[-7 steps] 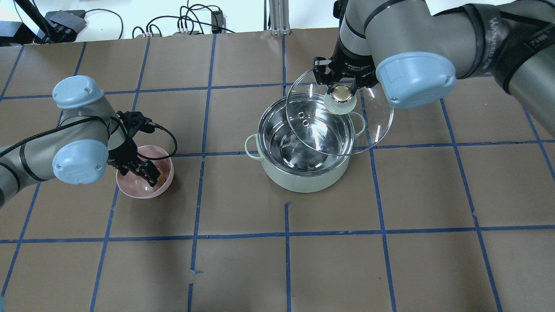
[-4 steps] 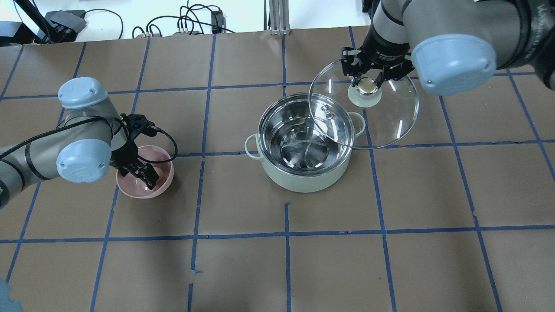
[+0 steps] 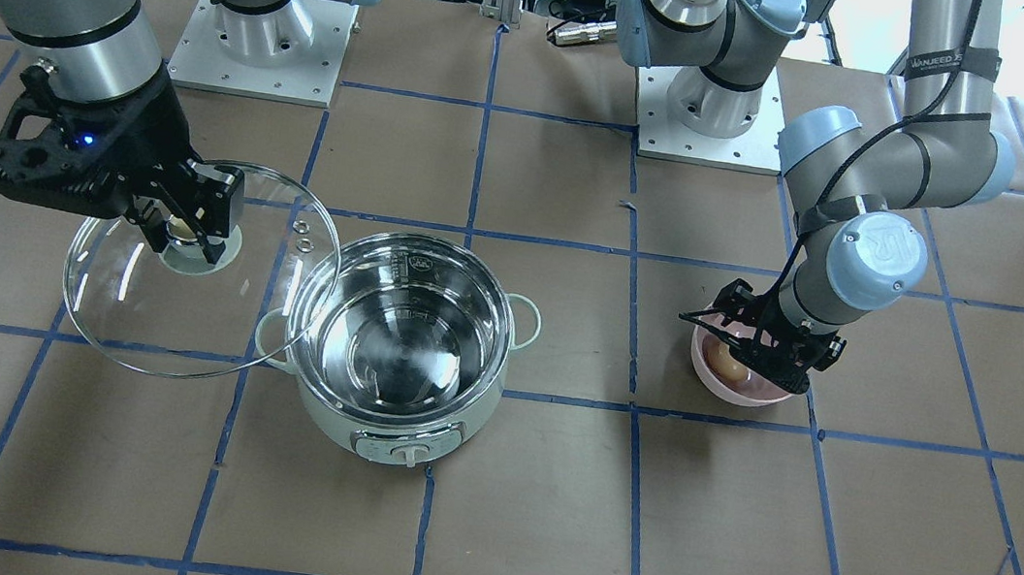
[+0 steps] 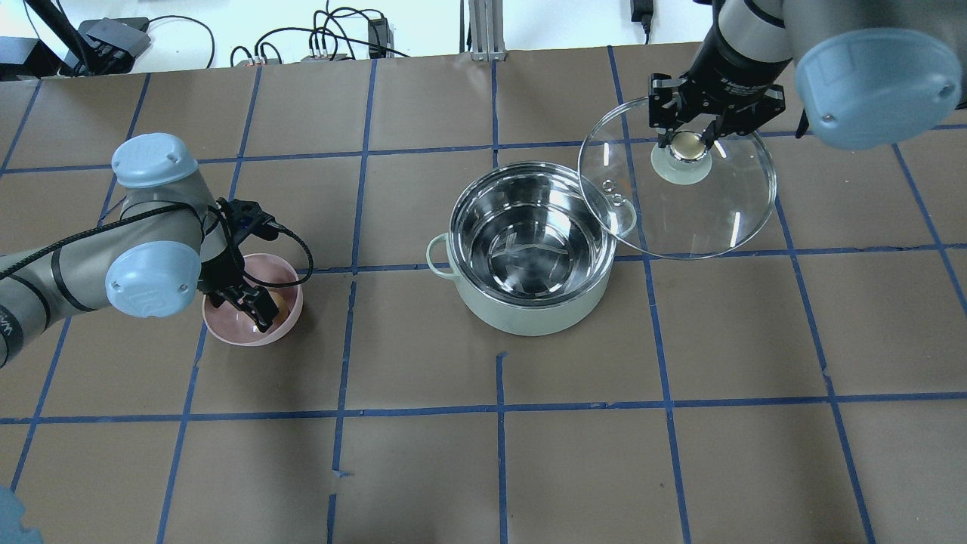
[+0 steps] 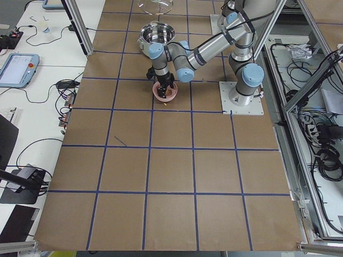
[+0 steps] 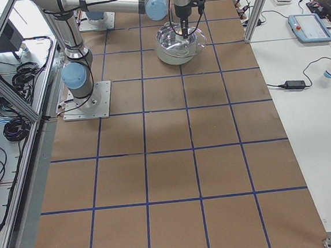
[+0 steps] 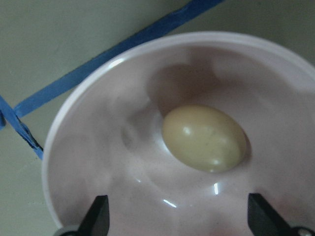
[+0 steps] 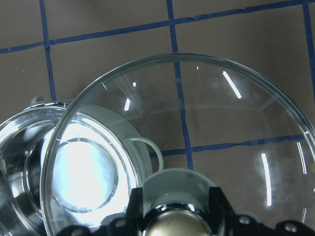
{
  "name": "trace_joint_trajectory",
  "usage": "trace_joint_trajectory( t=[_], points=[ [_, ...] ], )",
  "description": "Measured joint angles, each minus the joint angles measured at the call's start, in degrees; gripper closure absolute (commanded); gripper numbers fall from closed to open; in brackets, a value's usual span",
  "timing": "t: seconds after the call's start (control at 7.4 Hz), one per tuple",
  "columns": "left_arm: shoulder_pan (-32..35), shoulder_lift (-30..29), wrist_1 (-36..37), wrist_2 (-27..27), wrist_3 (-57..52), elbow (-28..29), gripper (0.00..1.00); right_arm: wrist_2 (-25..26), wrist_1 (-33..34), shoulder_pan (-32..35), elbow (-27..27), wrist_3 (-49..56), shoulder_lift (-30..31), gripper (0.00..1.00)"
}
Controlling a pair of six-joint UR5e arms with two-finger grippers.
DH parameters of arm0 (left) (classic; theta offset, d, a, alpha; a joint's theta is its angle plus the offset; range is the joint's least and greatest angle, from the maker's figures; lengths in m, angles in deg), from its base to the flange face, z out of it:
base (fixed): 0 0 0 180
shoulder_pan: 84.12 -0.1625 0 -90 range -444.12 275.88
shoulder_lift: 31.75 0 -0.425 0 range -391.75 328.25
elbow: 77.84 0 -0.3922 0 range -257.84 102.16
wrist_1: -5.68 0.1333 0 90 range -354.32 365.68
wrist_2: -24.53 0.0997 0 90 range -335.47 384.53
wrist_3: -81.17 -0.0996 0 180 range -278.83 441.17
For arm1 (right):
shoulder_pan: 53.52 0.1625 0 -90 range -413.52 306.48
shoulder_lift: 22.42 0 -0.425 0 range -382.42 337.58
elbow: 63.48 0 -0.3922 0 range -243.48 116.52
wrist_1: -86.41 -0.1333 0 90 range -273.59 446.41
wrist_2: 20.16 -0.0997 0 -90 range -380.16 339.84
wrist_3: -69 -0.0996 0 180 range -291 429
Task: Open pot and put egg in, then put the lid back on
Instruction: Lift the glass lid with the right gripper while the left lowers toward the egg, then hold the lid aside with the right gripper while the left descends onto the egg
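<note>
The mint-green pot stands open near the table's middle, its steel inside empty; it also shows in the front view. My right gripper is shut on the knob of the glass lid and holds it in the air to the right of the pot, slightly overlapping the pot's rim in the overhead view. The lid also shows in the right wrist view. The egg lies in a pink bowl. My left gripper is open, low inside the bowl, fingertips just short of the egg.
The table is brown paper with a blue tape grid. Cables and power bricks lie beyond the far edge. The arm bases stand on the robot's side of the table.
My right arm has carried the lid right and away, off the pot's opening. My left gripper has stayed in the pink bowl over the egg, barely shifting.
</note>
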Motion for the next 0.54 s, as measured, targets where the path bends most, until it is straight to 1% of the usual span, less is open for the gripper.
trace_joint_trajectory(
  t=[0.41, 0.54],
  points=[
    [0.05, -0.04, 0.42, -0.66, 0.22, 0.12, 0.02, -0.02, -3.02, -3.37, -0.16, 4.37, 1.46, 0.67],
    [-0.01, 0.3, 1.22, -2.22, 0.26, 0.12, 0.02, -0.01, -3.41, -3.64, -0.24, 4.88, 1.6, 0.67]
  ],
)
